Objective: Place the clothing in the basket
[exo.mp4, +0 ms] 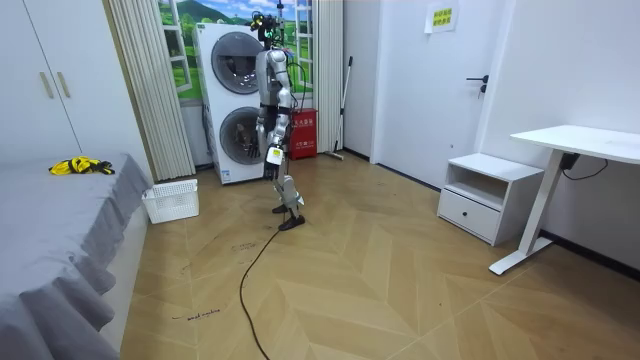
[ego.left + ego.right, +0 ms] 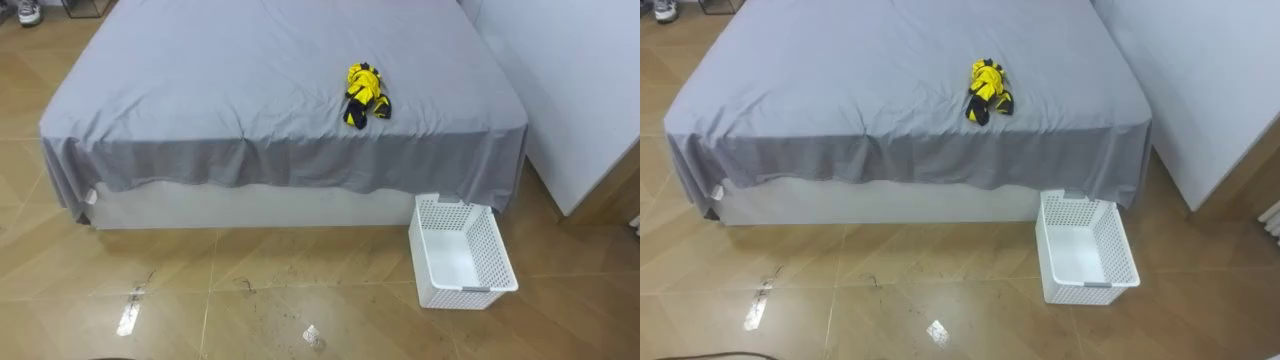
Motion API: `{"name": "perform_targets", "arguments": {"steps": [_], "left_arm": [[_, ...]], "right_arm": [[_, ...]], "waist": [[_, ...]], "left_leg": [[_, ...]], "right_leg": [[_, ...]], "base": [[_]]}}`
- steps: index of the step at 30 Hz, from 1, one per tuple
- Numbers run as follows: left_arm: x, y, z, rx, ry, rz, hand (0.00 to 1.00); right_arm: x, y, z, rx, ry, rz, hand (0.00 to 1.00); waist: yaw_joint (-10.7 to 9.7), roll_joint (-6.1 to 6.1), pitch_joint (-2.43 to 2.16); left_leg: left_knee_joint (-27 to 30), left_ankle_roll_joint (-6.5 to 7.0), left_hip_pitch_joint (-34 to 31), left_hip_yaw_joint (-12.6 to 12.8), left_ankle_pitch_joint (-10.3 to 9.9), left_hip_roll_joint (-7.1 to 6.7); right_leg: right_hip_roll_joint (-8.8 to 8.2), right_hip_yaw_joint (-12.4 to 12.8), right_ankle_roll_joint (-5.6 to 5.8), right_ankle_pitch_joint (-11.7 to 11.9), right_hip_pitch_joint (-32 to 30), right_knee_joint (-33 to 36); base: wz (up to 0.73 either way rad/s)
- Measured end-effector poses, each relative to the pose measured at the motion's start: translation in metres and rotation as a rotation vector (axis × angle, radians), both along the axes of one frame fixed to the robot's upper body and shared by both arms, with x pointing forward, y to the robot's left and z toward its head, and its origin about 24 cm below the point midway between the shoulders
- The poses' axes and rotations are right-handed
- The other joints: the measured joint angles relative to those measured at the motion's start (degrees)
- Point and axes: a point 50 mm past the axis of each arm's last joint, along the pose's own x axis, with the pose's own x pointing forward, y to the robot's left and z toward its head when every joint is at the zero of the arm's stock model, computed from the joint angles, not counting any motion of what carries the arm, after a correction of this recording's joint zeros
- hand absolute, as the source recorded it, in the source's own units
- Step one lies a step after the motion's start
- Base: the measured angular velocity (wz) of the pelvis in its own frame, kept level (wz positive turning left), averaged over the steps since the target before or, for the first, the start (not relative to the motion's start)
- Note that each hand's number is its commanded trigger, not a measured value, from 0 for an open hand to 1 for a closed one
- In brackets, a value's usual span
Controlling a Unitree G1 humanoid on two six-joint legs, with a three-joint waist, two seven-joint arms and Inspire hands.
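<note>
A bed [image 2: 220, 90] covered with a grey sheet is seen from its foot end, and the sheet hangs in folds over that edge. On the sheet, right of centre and a little back from the foot edge, lies the clothes [image 2: 363, 96], a small crumpled bundle of yellow and black fabric. Its long axis runs roughly along the bed's length, from head to foot. The yellow end points toward the head of the bed and a dark end points toward the foot edge. A short dark lobe sticks out to the right.

A white perforated basket [image 2: 497, 250] stands upright on the wooden floor [image 2: 300, 290] at the bed's right foot corner, with its open top facing up. Its long axis points away from the bed, and its far short end sits right at the hanging sheet. The basket holds nothing, and it lies below and to the right of the clothes, apart from them.

In the room view the robot stands upright in front of two stacked washing machines [image 1: 238, 100], well apart from the bed and the basket. Its hands [image 1: 270, 150] hang low by its body, and they are too small to tell how the fingers are set.
</note>
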Motion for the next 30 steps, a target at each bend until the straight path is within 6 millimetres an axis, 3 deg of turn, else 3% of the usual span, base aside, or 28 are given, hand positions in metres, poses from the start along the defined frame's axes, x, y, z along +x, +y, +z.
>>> {"name": "perform_targets", "arguments": {"steps": [15, 18, 23, 25, 27, 28, 29, 30], "left_arm": [[-0.009, 0.001, -0.002, -0.055, 0.041, 0.084, 0.0], [-0.01, 0.002, -0.002, -0.073, 0.039, 0.094, 0.0], [-0.009, 0.008, -0.001, -0.108, 0.016, 0.186, 0.0], [-0.011, 0.008, -0.001, -0.123, 0.016, 0.233, 0.0], [-0.011, 0.008, -0.002, -0.129, 0.011, 0.254, 0.0], [-0.008, 0.009, -0.001, -0.132, -0.002, 0.27, 0.0], [-0.006, 0.01, 0.0, -0.138, -0.021, 0.297, 0.0], [-0.005, 0.01, 0.0, -0.145, -0.034, 0.31, 0.0]], "right_arm": [[-0.001, 0.001, -0.001, 0.013, 0.024, -0.011, 0.0], [-0.002, 0.001, -0.001, 0.032, 0.021, -0.019, 0.0], [-0.002, 0.005, -0.001, 0.076, 0.023, 0.0, 0.0], [0.0, 0.005, -0.001, 0.076, 0.016, -0.004, 0.0], [-0.001, 0.003, -0.001, 0.08, 0.01, -0.02, 0.0], [0.0, 0.003, -0.001, 0.081, 0.006, -0.029, 0.0], [-0.001, 0.002, -0.001, 0.074, 0.009, -0.042, 0.0], [-0.002, 0.0, 0.0, 0.065, 0.012, -0.052, 0.0]], "waist": [[0.0, 0.43, -0.05], [0.0, 0.59, -0.13], [0.8, 1.03, -0.03], [0.8, 0.89, -0.06], [0.2, 0.99, -0.1], [-0.3, 0.44, 0.17], [-0.2, 0.59, 0.24], [-0.1, 0.59, 0.14]], "left_leg": [[0.0, 0.0, -0.2, -0.2, 0.0, 0.01], [0.9, -0.11, -0.2, 0.2, -0.5, 0.8], [11.0, -1.91, -4.9, 1.4, -5.3, 4.07], [13.5, -2.69, -6.3, 1.5, -6.1, 4.95], [16.6, -3.08, -8.1, 2.1, -6.0, 5.75], [23.5, -3.36, -11.8, 2.7, -5.2, 6.67], [29.7, -2.71, -16.1, 2.1, -4.2, 6.53], [28.8, -2.61, -17.3, 2.0, -4.2, 5.58]], "right_leg": [[0.03, 0.3, 0.0, 0.0, -0.2, 0.0], [0.29, 0.3, -0.01, 0.0, -0.3, 0.1], [3.0, 0.2, -1.96, -1.6, -2.0, 1.7], [3.55, 0.1, -2.57, -3.2, -2.1, 2.4], [3.87, 0.3, -3.49, -4.6, -3.1, 3.5], [3.53, 0.3, -4.57, -5.8, -3.2, 4.9], [3.13, 0.8, -4.99, -6.7, -2.9, 5.8], [2.68, 0.8, -5.04, -7.1, -2.8, 6.0]], "base": [[0.0], [-0.02], [-0.16], [-0.02], [0.17], [0.26], [0.26], [0.22]]}}
